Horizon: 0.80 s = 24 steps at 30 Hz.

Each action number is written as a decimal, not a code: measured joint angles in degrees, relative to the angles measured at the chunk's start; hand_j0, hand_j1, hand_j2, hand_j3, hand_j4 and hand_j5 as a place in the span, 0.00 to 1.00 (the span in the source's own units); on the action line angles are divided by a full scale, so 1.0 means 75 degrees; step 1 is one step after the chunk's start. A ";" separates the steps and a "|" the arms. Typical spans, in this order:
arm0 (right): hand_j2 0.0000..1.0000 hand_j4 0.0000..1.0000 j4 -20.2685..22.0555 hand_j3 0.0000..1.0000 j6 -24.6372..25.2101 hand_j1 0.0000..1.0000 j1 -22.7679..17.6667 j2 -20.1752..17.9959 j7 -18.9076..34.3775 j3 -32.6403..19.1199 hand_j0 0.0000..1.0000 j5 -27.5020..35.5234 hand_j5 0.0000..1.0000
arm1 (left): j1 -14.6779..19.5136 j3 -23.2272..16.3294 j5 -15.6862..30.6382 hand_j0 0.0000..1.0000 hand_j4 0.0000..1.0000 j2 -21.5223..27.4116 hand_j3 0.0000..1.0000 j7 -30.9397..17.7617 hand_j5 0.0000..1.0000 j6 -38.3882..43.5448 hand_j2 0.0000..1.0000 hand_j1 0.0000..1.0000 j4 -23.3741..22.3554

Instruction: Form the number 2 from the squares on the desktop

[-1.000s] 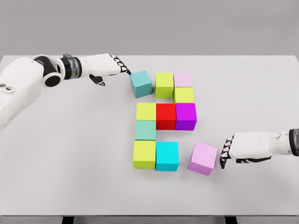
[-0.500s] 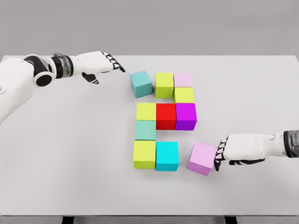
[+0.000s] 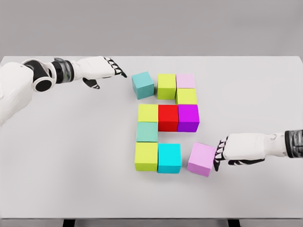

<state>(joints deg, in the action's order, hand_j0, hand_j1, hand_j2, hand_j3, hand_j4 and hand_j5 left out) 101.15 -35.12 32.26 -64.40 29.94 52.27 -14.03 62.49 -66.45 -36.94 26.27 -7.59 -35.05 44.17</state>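
Two cubes look unplaced. The teal cube [image 3: 142, 85] sits skewed at 9 o'clock of the top row; the left hand [image 3: 101, 68] hovers apart, fingers extended, empty. The right hand [image 3: 235, 149], fingers straight, presses the tilted pink cube [image 3: 201, 159], near the cyan cube [image 3: 169, 158]. No writing shows.

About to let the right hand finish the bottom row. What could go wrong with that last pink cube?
1. The pink cube sits rotated, not square to the cyan cube; pushed by the right hand from one side, it may turn further and dock crooked.
2. A hard push could shove the cyan cube and the lime cube beside it out of line.
3. The teal cube at the top is also skewed, with the left hand off it.
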 measured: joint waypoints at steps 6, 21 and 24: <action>0.56 0.56 -0.0016 0.56 0.0000 0.56 0.0000 0.0045 0.0000 -0.0077 0.56 -0.0028 0.56 | -0.0023 -0.0008 -0.0016 0.90 0.90 -0.0046 0.90 -0.0066 0.90 0.0000 0.90 0.90 0.0004; 0.56 0.56 -0.0064 0.56 -0.0001 0.56 0.0035 0.0137 -0.0002 -0.0303 0.56 -0.0103 0.56 | -0.0047 -0.0008 -0.0009 0.90 0.90 -0.0069 0.90 -0.0105 0.90 0.0000 0.90 0.90 0.0009; 0.56 0.56 -0.0077 0.56 -0.0001 0.56 0.0047 0.0188 -0.0002 -0.0341 0.56 -0.0111 0.56 | -0.0047 -0.0010 -0.0013 0.90 0.90 -0.0085 0.90 -0.0105 0.90 0.0000 0.90 0.90 0.0006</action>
<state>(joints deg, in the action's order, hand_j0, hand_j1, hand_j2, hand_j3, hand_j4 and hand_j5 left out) 100.57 -35.13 32.61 -62.99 29.92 49.72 -14.86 62.14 -66.52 -37.04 25.63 -8.38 -35.05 44.21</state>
